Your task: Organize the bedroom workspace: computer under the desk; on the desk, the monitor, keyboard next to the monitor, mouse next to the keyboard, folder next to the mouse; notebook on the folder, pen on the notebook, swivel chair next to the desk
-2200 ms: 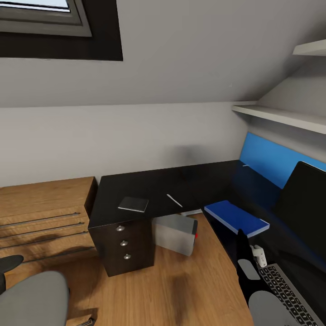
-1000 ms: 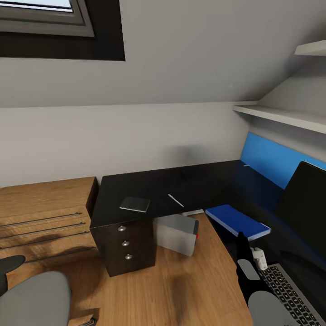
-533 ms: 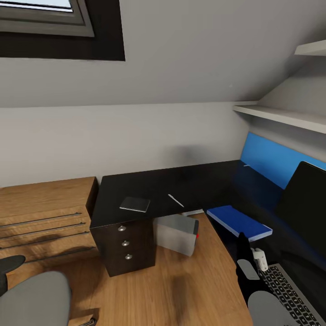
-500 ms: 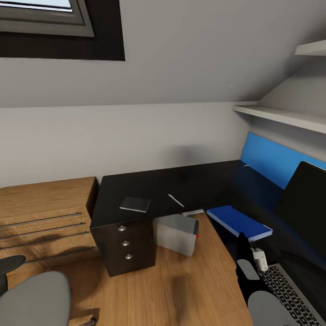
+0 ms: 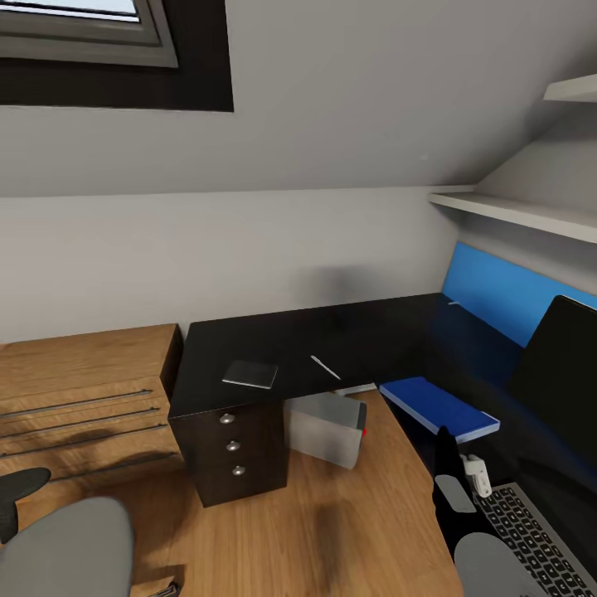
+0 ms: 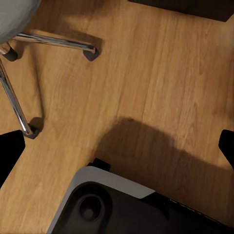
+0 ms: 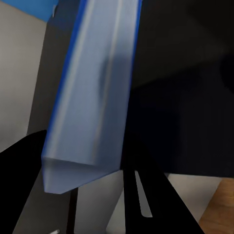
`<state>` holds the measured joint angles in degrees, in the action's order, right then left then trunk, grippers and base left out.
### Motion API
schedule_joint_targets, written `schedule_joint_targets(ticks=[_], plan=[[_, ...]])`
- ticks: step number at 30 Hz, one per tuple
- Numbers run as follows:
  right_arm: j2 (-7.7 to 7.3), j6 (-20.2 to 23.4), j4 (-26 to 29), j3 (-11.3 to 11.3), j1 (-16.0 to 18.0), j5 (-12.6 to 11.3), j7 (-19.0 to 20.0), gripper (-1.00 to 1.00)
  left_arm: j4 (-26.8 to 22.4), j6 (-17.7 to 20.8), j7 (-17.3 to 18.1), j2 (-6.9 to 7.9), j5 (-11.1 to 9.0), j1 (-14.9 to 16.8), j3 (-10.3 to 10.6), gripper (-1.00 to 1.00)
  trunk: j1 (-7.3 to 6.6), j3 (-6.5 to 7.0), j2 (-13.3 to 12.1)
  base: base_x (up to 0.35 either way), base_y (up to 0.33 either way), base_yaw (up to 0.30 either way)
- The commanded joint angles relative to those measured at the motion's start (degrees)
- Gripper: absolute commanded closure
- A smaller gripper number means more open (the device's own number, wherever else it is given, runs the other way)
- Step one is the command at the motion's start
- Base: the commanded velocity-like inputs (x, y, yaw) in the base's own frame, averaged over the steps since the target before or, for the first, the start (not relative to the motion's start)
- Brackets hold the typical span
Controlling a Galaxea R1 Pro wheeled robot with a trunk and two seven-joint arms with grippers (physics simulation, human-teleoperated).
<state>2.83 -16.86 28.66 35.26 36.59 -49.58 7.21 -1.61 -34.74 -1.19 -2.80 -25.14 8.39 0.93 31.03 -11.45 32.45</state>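
The folder (image 5: 439,406) lay on the desk (image 5: 332,336) at its inner corner, with the right gripper (image 7: 83,195) clamped on its near edge (black fingers on either side). The notebook (image 5: 249,374) and pen (image 5: 325,367) lay apart on the desk's left wing, the computer (image 5: 325,429) beneath. The left gripper (image 6: 117,146) hung open over the floor (image 6: 146,73) near the chair (image 5: 66,551) base. The keyboard (image 5: 531,539) lay before the monitor (image 5: 560,365).
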Motion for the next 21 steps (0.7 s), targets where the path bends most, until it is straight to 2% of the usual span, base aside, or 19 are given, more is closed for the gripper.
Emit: schedule_joint_targets(ticks=[1, 21], plan=[[0.02, 0.0, 0.0, 0.2, 0.1, -0.6, 0.5, 1.00, 0.0, -0.2, -0.1, -0.01, -0.1, 0.0, 0.1, -1.00, 0.02, -0.09, 0.1, 0.000, 0.001, 0.000], [0.04, -0.1, 0.0, 0.2, 0.1, -0.7, 0.6, 1.00, 0.0, -0.1, -0.1, -0.02, -0.1, 0.0, 0.1, -1.00, 0.02, -0.12, 0.1, 0.000, 0.000, -0.036]])
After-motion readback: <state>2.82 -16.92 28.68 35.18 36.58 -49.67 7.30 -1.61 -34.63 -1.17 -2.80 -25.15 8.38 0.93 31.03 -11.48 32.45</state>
